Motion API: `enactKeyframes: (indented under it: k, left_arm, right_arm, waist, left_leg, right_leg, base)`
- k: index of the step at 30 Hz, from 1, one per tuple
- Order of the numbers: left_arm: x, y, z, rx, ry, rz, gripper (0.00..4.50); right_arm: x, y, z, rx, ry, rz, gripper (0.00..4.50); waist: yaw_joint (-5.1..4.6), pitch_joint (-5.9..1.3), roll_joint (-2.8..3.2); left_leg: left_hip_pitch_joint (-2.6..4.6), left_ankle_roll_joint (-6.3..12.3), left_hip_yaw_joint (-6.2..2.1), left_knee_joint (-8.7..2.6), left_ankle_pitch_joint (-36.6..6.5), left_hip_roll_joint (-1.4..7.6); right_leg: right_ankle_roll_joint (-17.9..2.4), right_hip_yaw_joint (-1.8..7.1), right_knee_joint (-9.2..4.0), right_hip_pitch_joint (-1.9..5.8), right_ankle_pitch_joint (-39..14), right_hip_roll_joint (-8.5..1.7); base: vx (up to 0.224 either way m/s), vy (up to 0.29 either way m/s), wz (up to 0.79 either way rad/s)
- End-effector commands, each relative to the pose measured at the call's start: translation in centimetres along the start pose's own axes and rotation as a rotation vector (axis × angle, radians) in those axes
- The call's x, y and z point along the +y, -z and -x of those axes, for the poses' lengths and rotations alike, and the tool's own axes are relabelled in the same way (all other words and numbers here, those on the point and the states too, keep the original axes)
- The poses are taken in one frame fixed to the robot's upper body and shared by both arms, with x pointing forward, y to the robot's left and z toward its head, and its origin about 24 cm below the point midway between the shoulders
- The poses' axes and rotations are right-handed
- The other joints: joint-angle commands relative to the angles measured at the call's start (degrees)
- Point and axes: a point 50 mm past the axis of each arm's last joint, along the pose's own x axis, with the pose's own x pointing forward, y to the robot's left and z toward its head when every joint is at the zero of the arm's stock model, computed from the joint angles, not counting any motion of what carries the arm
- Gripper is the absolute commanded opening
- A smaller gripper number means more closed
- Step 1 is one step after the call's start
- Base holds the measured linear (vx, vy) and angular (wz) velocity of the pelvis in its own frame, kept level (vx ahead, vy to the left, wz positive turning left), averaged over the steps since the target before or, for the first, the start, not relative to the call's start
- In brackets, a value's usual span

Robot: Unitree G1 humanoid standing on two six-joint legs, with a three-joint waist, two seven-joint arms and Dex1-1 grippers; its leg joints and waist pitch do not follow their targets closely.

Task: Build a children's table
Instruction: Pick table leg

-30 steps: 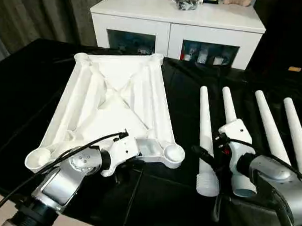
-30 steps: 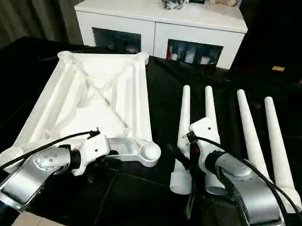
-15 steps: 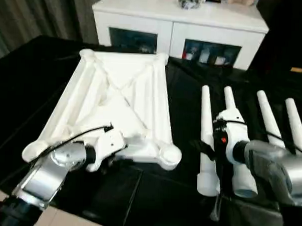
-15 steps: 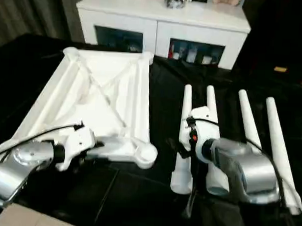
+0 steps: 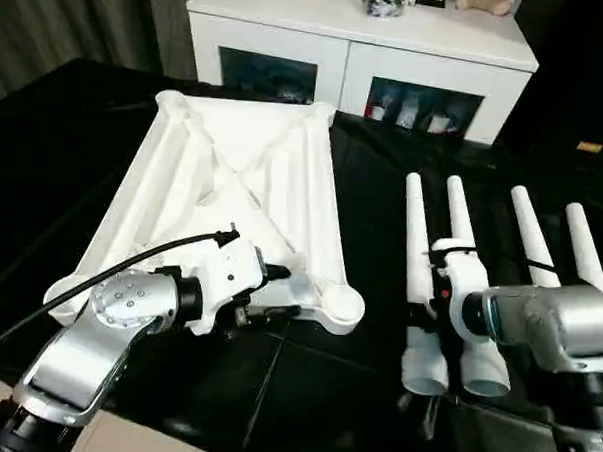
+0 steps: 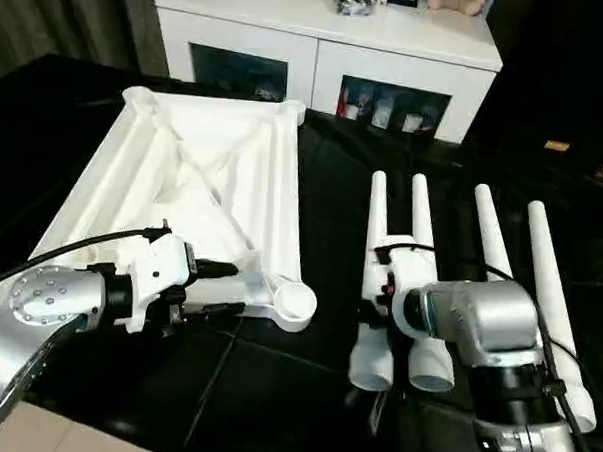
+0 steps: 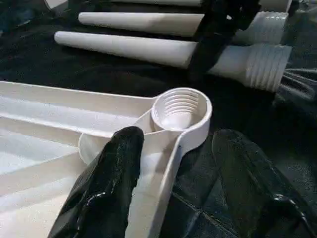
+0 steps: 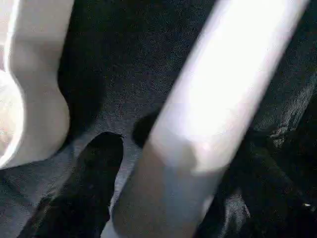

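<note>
The white table top (image 5: pixel 233 183) lies upside down on the black cloth, ribbed underside up. My left gripper (image 5: pixel 277 292) is open at its near right corner. One finger (image 7: pixel 116 168) rests inside the rim and the other finger (image 7: pixel 247 178) is outside above the cloth, just short of the threaded corner socket (image 7: pixel 181 109). Several white legs lie side by side to the right, thick threaded ends toward me. My right gripper (image 5: pixel 425 313) is open and hangs over the leftmost leg (image 5: pixel 414 231), a finger (image 8: pixel 94 188) on each side of it.
A white cabinet (image 5: pixel 370 39) with glass-fronted compartments stands behind the black cloth (image 5: pixel 43 175). The other legs (image 5: pixel 526 231) lie close together right of my right wrist. A black cable (image 5: pixel 130 264) loops over my left forearm.
My left gripper has risen and now straddles the rim by the corner socket. My right forearm has swung in over the legs' thick ends. The camera has shifted.
</note>
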Motion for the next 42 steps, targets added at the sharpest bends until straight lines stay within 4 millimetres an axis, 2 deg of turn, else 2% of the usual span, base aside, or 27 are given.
enactKeyframes:
  k: [1, 4, 11, 12, 13, 14, 15, 18, 19, 20, 22, 24, 25, 26, 27, 28, 29, 30, 31, 32, 33, 34, 35, 36, 37, 40, 42]
  left_arm:
    - [-0.1, -0.4, 0.0, 0.001, 0.013, -0.023, 2.66]
    - [0.2, -0.5, 0.0, -0.002, -0.008, -0.025, 2.66]
    - [0.7, -0.4, -0.1, 0.005, -0.028, -0.023, 2.66]
    - [0.7, -0.4, -0.1, 0.007, -0.031, -0.023, 2.66]
    - [0.9, -0.4, 0.0, 0.006, -0.042, -0.033, 2.66]
    - [1.0, -0.4, 0.0, 0.004, -0.049, -0.039, 2.66]
    - [1.3, -0.6, 0.2, 0.001, -0.063, -0.044, 2.66]
    - [2.2, -1.6, 0.8, -0.046, -0.107, -0.03, 2.66]
    - [2.9, -2.2, 1.1, -0.079, -0.134, -0.019, 2.66]
    - [3.9, -3.0, 1.6, -0.112, -0.166, -0.025, 2.66]
    - [5.0, -3.6, 1.8, -0.175, -0.219, 0.01, 2.66]
    - [5.4, -3.2, 1.1, -0.199, -0.275, 0.066, 2.66]
    - [5.9, -3.1, 0.5, -0.186, -0.365, 0.076, 2.66]
    - [6.2, -3.1, 0.2, -0.173, -0.426, 0.079, 2.66]
    - [6.4, -3.4, -0.1, -0.218, -0.454, 0.152, 2.66]
    - [6.5, -3.8, -0.3, -0.262, -0.469, 0.205, 2.66]
    - [6.6, -4.1, -0.5, -0.293, -0.47, 0.242, 2.66]
    - [6.7, -4.3, -0.5, -0.308, -0.468, 0.259, 2.95]
    - [6.8, -4.9, -0.7, -0.348, -0.448, 0.312, 2.95]
    - [6.8, -4.9, -0.7, -0.348, -0.448, 0.312, 3.06]
    - [7.0, -5.6, -0.8, -0.395, -0.419, 0.385, 3.06]
    - [7.1, -6.5, -1.0, -0.467, -0.38, 0.454, 3.29]
    - [7.0, -7.6, -1.3, -0.534, -0.319, 0.518, 3.29]
    - [7.0, -8.0, -1.4, -0.556, -0.293, 0.542, 3.4]
    - [6.8, -9.1, -1.8, -0.611, -0.221, 0.595, 3.51]
    - [6.6, -9.7, -2.2, -0.632, -0.175, 0.639, 3.82]
    - [6.6, -10.0, -2.4, -0.634, -0.15, 0.679, 3.95]
  right_arm:
    - [-0.2, 0.9, -0.6, 0.056, -0.026, -0.06, 3.23]
    - [-0.4, 0.8, -0.6, 0.045, -0.028, -0.083, 2.86]
    - [-0.8, 1.0, -0.6, 0.036, -0.012, -0.12, 2.38]
    - [-0.8, 1.0, -0.6, 0.034, -0.01, -0.122, 2.29]
    - [-0.7, 0.8, -0.5, 0.027, -0.015, -0.127, 2.29]
    - [-0.7, 0.7, -0.5, 0.022, -0.019, -0.13, 2.2]
    - [-0.5, 0.2, -0.1, 0.0, -0.023, -0.137, 2.04]
    - [-0.1, -1.2, 1.2, -0.063, -0.044, -0.132, 1.92]
    - [0.2, -2.0, 2.0, -0.108, -0.056, -0.126, 1.87]
    - [0.5, -3.2, 3.0, -0.153, -0.072, -0.115, 1.85]
    - [1.0, -4.5, 4.3, -0.248, -0.123, -0.113, 1.84]
    - [0.7, -4.5, 4.4, -0.292, -0.15, -0.161, 1.81]
    - [0.4, -4.3, 4.3, -0.308, -0.132, -0.183, 1.81]
    - [0.2, -4.1, 4.3, -0.315, -0.116, -0.196, 1.81]
    - [0.5, -4.2, 4.3, -0.358, -0.149, -0.196, 1.81]
    - [0.8, -4.4, 4.4, -0.446, -0.177, -0.179, 1.81]
    - [1.2, -4.7, 4.7, -0.521, -0.208, -0.165, 1.81]
    - [1.3, -4.8, 4.8, -0.554, -0.221, -0.158, 1.81]
    - [1.7, -5.2, 5.3, -0.625, -0.242, -0.125, 1.81]
    - [1.7, -5.2, 5.3, -0.625, -0.242, -0.125, 1.81]
    - [2.1, -5.5, 5.9, -0.684, -0.28, -0.093, 1.81]
    - [2.5, -5.6, 6.2, -0.708, -0.333, -0.076, 1.81]
    - [3.0, -5.8, 6.7, -0.748, -0.407, -0.052, 1.81]
    - [3.2, -5.9, 6.9, -0.76, -0.442, -0.044, 1.81]
    - [3.7, -6.0, 7.3, -0.791, -0.528, -0.022, 1.81]
    - [4.1, -5.9, 7.4, -0.803, -0.568, 0.01, 1.81]
    - [4.4, -5.8, 7.3, -0.808, -0.581, 0.04, 1.81]
  waist:
    - [0.06, -2.97, 0.42]
    - [0.05, -2.92, 0.13]
    - [0.06, -2.84, 0.44]
    - [0.02, -2.88, 0.32]
    - [0.15, -2.88, 0.86]
    - [0.02, -2.96, 0.52]
    - [0.16, -2.98, 0.95]
    - [0.14, -3.19, 0.84]
    - [0.26, -3.1, 1.54]
    - [0.58, -3.31, 2.03]
    - [0.44, -3.32, 1.55]
    - [0.78, -3.18, 1.96]
    - [0.91, -3.15, 1.58]
    - [1.04, -3.19, 1.76]
    - [1.44, -3.46, 2.81]
    - [1.53, -3.66, 2.8]
    - [1.95, -4.01, 2.07]
    - [2.19, -4.16, 2.15]
    - [2.21, -4.11, 2.16]
    - [2.37, -4.08, 2.21]
    - [2.37, -3.99, 2.06]
    - [2.39, -3.78, 1.13]
    - [2.63, -3.66, 1.26]
    - [2.86, -3.6, 1.56]
    - [2.77, -3.51, 1.29]
    - [2.72, -3.46, 1.0]
    - [2.75, -3.49, 1.05]
  left_leg:
    - [0.27, -2.51, -2.02, -6.01, -7.2, 5.23]
    - [0.2, -2.92, -2.02, -6.03, -8.1, 5.2]
    - [0.2, -3.89, -2.21, -6.13, -10.6, 5.15]
    - [0.16, -3.87, -2.22, -6.13, -10.6, 5.15]
    - [0.16, -4.03, -2.31, -6.15, -10.5, 5.12]
    - [0.11, -4.0, -2.22, -6.11, -10.4, 5.1]
    - [0.16, -4.07, -2.31, -6.13, -10.3, 5.1]
    - [0.05, -3.71, -2.15, -5.94, -7.8, 4.91]
    - [0.16, -4.0, -2.04, -5.91, -7.5, 4.77]
    - [0.22, -3.96, -2.2, -5.75, -6.5, 4.73]
    - [0.13, -3.58, -1.97, -5.59, -5.7, 4.48]
    - [-0.15, -2.74, -1.94, -5.49, -4.2, 4.64]
    - [-0.11, -2.07, -1.76, -5.47, -4.2, 4.74]
    - [-0.04, -1.8, -1.74, -5.46, -3.9, 4.84]
    - [0.23, -1.69, -1.9, -5.26, -2.6, 4.85]
    - [0.24, -1.56, -1.53, -5.18, -1.1, 4.89]
    - [0.05, -0.86, -1.6, -5.09, 0.8, 4.95]
    - [-0.05, -0.5, -1.61, -4.96, 2.1, 4.91]
    - [-0.26, 0.7, -1.78, -4.96, 3.5, 4.76]
    - [-0.01, 1.27, -1.54, -4.78, 3.6, 4.74]
    - [-0.16, 1.58, -1.55, -4.91, 3.1, 4.77]
    - [-0.19, 2.01, -1.33, -4.94, 1.5, 4.74]
    - [-0.24, 1.69, -1.23, -4.8, -0.5, 4.67]
    - [-0.17, 1.76, -1.46, -4.8, -1.0, 4.8]
    - [-0.22, 2.13, -1.41, -4.92, -1.4, 4.8]
    - [-0.33, 2.98, -1.46, -4.95, -1.2, 4.76]
    - [-0.35, 3.21, -1.47, -4.92, -0.2, 4.69]
  right_leg:
    - [-15.2, 2.45, -3.13, 2.16, -13.2, -3.97]
    - [-14.8, 2.5, -3.29, 2.15, -14.3, -3.97]
    - [-13.4, 2.5, -3.55, 1.88, -17.9, -3.87]
    - [-13.4, 2.49, -3.55, 1.91, -17.8, -3.89]
    - [-13.4, 2.48, -3.46, 1.89, -17.6, -3.89]
    - [-13.4, 2.46, -3.5, 1.95, -16.9, -3.8]
    - [-13.5, 2.46, -3.36, 1.96, -16.4, -3.83]
    - [-14.7, 2.44, -3.02, 2.27, -12.5, -3.65]
    - [-15.4, 2.35, -2.99, 2.16, -11.0, -3.44]
    - [-16.1, 2.28, -2.58, 2.47, -9.2, -3.56]
    - [-16.7, 2.29, -2.56, 2.56, -8.5, -3.41]
    - [-17.7, 2.39, -2.51, 2.91, -7.1, -3.74]
    - [-17.6, 2.44, -2.84, 2.9, -8.3, -3.84]
    - [-17.5, 2.54, -2.91, 2.95, -8.7, -3.95]
    - [-17.4, 2.5, -2.81, 2.88, -8.4, -4.01]
    - [-17.7, 2.47, -2.84, 2.83, -5.5, -3.88]
    - [-18.2, 2.41, -2.35, 3.22, -2.6, -3.98]
    - [-18.6, 2.43, -1.96, 3.3, -0.7, -4.12]
    - [-19.0, 2.24, -1.88, 3.29, 0.5, -3.92]
    - [-19.4, 2.21, -1.95, 2.88, 0.4, -3.81]
    - [-19.2, 2.17, -2.04, 3.0, -0.3, -3.74]
    - [-19.3, 2.22, -2.36, 2.95, -2.2, -3.86]
    - [-20.0, 2.3, -2.32, 3.13, -5.3, -4.28]
    - [-20.0, 2.24, -2.5, 2.94, -6.8, -4.37]
    - [-19.3, 2.21, -2.59, 2.84, -8.2, -4.04]
    - [-17.9, 2.06, -2.93, 2.71, -10.6, -3.94]
    - [-16.9, 2.07, -3.12, 2.69, -11.1, -3.92]
  base:
    - [0.0, 0.0, 0.0]
    - [0.0, 0.0, 0.0]
    - [0.0, 0.0, 0.0]
    - [0.0, 0.0, 0.0]
    - [0.0, 0.0, 0.0]
    - [0.0, 0.0, 0.0]
    - [0.0, 0.0, 0.0]
    - [0.0, 0.0, 0.0]
    - [0.0, 0.0, 0.0]
    - [0.0, 0.0, 0.0]
    - [0.0, 0.0, 0.0]
    - [0.0, 0.0, 0.0]
    - [0.0, 0.0, 0.0]
    - [0.0, 0.0, 0.0]
    - [0.0, 0.0, 0.0]
    - [0.0, 0.0, 0.0]
    - [0.0, 0.0, 0.0]
    - [0.0, 0.0, 0.0]
    - [0.0, 0.0, 0.0]
    - [0.0, 0.0, 0.0]
    - [0.0, 0.0, 0.0]
    - [0.0, 0.0, 0.0]
    - [0.0, 0.0, 0.0]
    - [0.0, 0.0, 0.0]
    - [0.0, 0.0, 0.0]
    - [0.0, 0.0, 0.0]
    - [0.0, 0.0, 0.0]
